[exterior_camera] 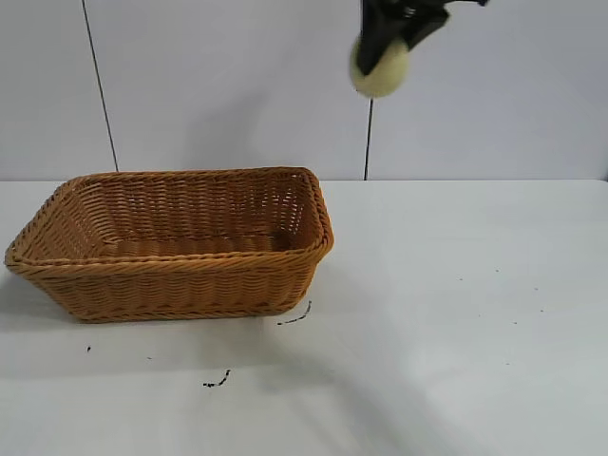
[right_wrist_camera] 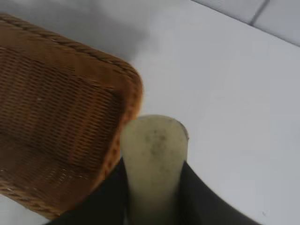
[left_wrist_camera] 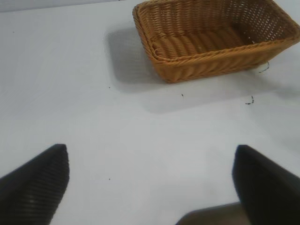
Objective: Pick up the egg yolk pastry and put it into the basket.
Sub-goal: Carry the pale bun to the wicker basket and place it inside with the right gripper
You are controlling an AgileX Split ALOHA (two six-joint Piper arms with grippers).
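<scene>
Only the tip of the right gripper (exterior_camera: pixel 388 43) enters the exterior view at the top edge; the arm behind it is cut off. Its dark fingers are clamped on the egg yolk pastry (exterior_camera: pixel 380 66), which hangs high in the air, above the table (exterior_camera: pixel 456 332) and a little to the right of the basket (exterior_camera: pixel 171 245). In the right wrist view the pastry (right_wrist_camera: pixel 153 164) shows as a pale, matte, rounded shape pinched between two black fingers (right_wrist_camera: pixel 199 197), faint specks on its surface; its lower part is hidden by them. The basket is rectangular woven wicker, orange-brown, with flared sides and a braided rim — its inside shows bare weave.

The left gripper (left_wrist_camera: pixel 150 187) is outside the exterior view; its own camera shows two dark ribbed fingertips (left_wrist_camera: pixel 37 187) set wide apart over white tabletop, holding nothing, well away from the basket (left_wrist_camera: pixel 213 40). A few small dark squiggles (exterior_camera: pixel 217 382) mark the table near the basket.
</scene>
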